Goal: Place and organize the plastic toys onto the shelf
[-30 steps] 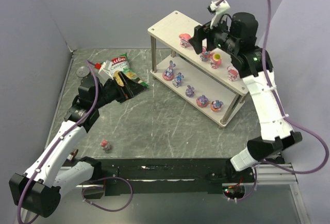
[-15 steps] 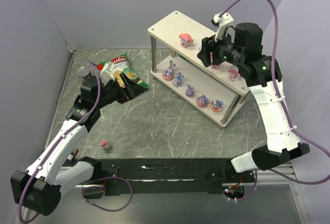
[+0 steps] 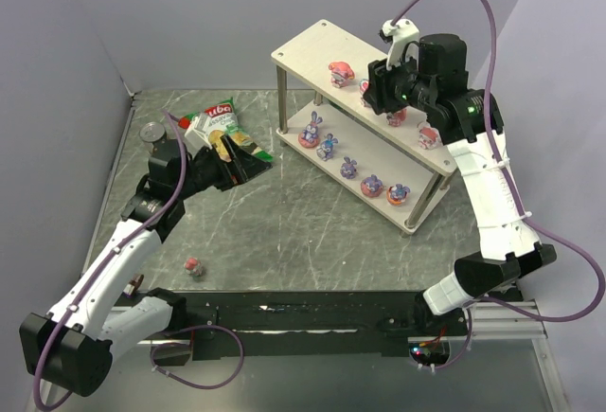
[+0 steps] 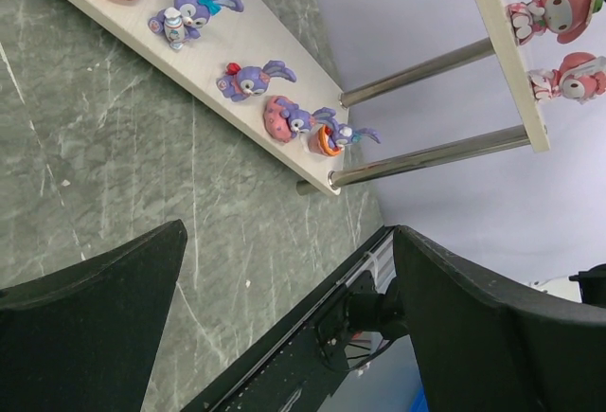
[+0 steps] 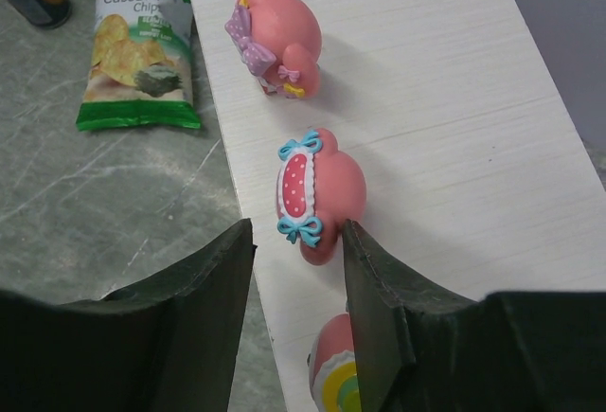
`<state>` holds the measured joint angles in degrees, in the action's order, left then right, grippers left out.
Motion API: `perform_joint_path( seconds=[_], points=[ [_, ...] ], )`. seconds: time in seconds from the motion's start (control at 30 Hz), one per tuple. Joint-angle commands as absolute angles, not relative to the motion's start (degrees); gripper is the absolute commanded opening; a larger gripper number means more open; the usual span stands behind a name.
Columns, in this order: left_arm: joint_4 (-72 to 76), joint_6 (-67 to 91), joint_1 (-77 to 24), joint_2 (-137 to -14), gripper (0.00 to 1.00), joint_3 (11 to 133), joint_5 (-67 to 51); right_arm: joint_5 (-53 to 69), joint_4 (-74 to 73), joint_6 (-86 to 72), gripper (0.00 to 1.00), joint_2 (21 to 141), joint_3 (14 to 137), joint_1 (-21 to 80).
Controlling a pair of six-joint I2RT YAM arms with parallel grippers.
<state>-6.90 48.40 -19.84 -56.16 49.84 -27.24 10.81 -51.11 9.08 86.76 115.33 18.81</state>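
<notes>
Pink toy [image 5: 320,194] near shelf [image 5: 454,99] edge

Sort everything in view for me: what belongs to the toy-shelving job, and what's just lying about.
Belongs to the job:
- shelf
- pink toys on its top board
- purple bunny toys on its lower board
- loose toy, not yet shelved

Just lying about:
- green chip bag
- dark can
</notes>
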Motion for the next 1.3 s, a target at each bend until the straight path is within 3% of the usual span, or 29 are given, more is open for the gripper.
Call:
perform_joint_path(
  seconds=[0.0,0.17,0.27,0.3,0.47,0.63,0.73,1.0,1.27],
  points=[
    [-6.6,46.5,-19.6,-56.4,0.96,51.5,-27.3,9.8,-50.7,9.8,0.50,86.7,117.4,18.5],
    [-7.2,46.1,-19.6,-56.6,0.96,52.0,-26.6,9.9,-49.8,10.5,0.51,85.7,118.3,18.5],
    [-8.1,45.8,-19.6,-56.5,0.96,52.4,-26.1,10.7,-46.3,10.0,0.65,83.1,116.5,18.5],
    [-8.6,45.4,-19.6,-56.4,0.96,52.6,-25.2,10.5,-44.6,9.7,0.76,81.1,115.8,18.5],
    [-20.1,46.8,-19.5,-54.8,0.96,55.5,-14.8,10.5,-31.9,7.3,0.94,72.5,107.5,18.5],
    [-43.4,55.5,-19.5,-52.0,0.96,59.5,15.6,13.2,-32.7,5.4,0.96,71.2,108.2,18.5],
    [-56.3,65.0,-19.5,-51.6,0.96,58.3,25.7,14.1,-32.7,4.3,0.96,70.6,107.8,18.5],
    [-62.0,76.4,-19.5,-49.5,0.96,46.2,21.6,15.8,-33.8,2.6,0.96,69.8,106.7,18.5],
    [-68.6,86.1,-19.5,-47.7,0.96,41.7,22.9,16.6,-33.2,2.1,0.97,67.9,103.9,18.5]
  ],
)
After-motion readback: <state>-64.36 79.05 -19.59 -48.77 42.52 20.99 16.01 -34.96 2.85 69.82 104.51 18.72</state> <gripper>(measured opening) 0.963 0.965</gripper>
